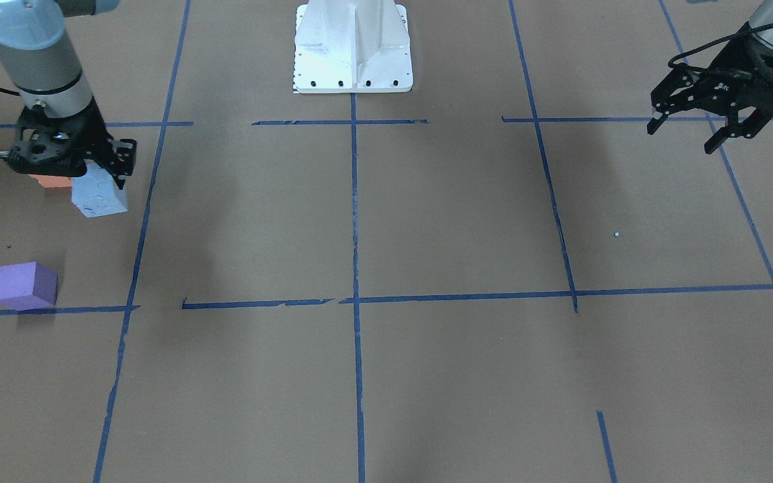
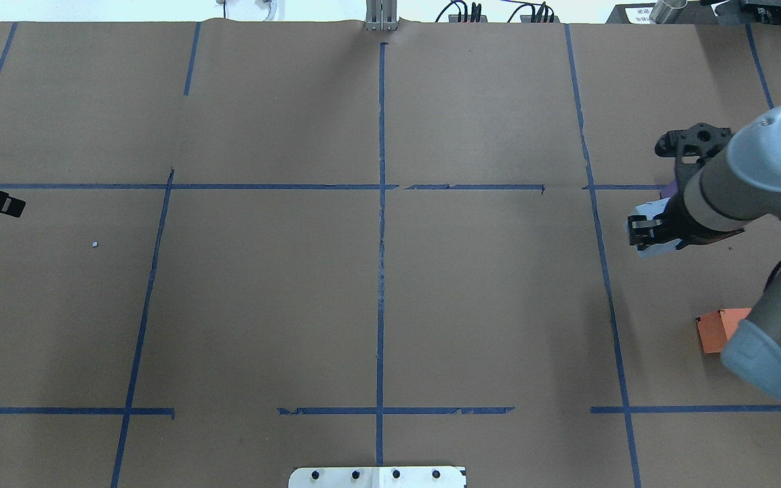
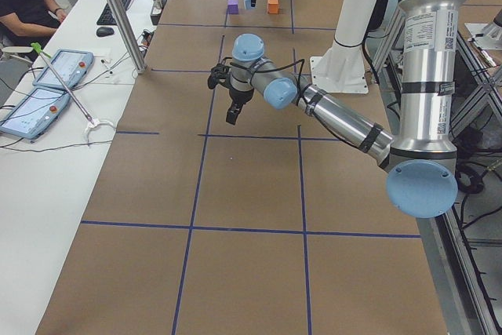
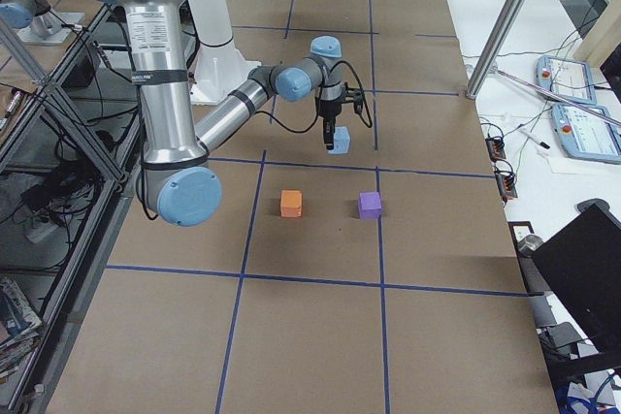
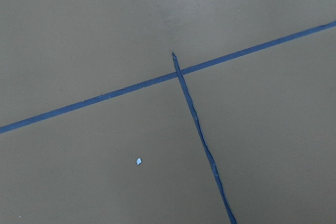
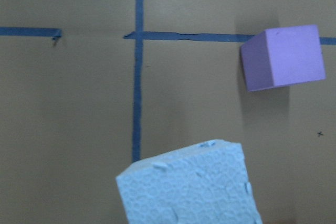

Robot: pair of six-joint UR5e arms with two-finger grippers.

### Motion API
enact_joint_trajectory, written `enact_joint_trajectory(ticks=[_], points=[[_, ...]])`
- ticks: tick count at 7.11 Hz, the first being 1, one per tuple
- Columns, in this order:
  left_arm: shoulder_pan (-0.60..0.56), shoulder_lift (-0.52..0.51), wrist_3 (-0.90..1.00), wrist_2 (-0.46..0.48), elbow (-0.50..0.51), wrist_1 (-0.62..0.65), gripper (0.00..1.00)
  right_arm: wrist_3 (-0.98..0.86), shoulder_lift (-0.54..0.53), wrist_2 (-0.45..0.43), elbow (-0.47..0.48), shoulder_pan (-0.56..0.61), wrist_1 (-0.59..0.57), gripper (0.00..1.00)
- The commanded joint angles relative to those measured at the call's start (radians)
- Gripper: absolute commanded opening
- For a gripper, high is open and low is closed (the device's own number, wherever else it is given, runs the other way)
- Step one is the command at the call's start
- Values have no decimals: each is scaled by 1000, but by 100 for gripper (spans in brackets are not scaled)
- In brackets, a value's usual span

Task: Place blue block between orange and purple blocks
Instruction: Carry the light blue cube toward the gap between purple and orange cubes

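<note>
Blue block (image 6: 186, 187) clamped in your right gripper (image 1: 103, 171), wrist frame's lower centre. Orange block (image 4: 290, 203) and purple block (image 6: 283, 59) sit apart, gap unfilled. Left gripper (image 1: 682, 137) spread open.

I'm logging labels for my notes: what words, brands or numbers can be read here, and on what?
No text is legible.
Left arm's sticker: print too small to read.
Sign on the far bench: blurred.
Blue block, purple block, orange block: no writing shows.
</note>
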Motion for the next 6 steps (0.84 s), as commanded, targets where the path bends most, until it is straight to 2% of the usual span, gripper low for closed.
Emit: enact_joint_trajectory(ticks=[1,2,4,6], points=[[0,-1,-1,0,-1,0,100,-125,-159,117,-82,101,253,5],[0,-1,-1,0,-4,0,100,-124,-162,124,-141,100,285,6],[0,-1,-2,-1,-8,0,100,-118,-162,159,-196,98,293,7],[0,-1,-2,-1,-8,0,100,-31,-144,161,-232,93,293,8]])
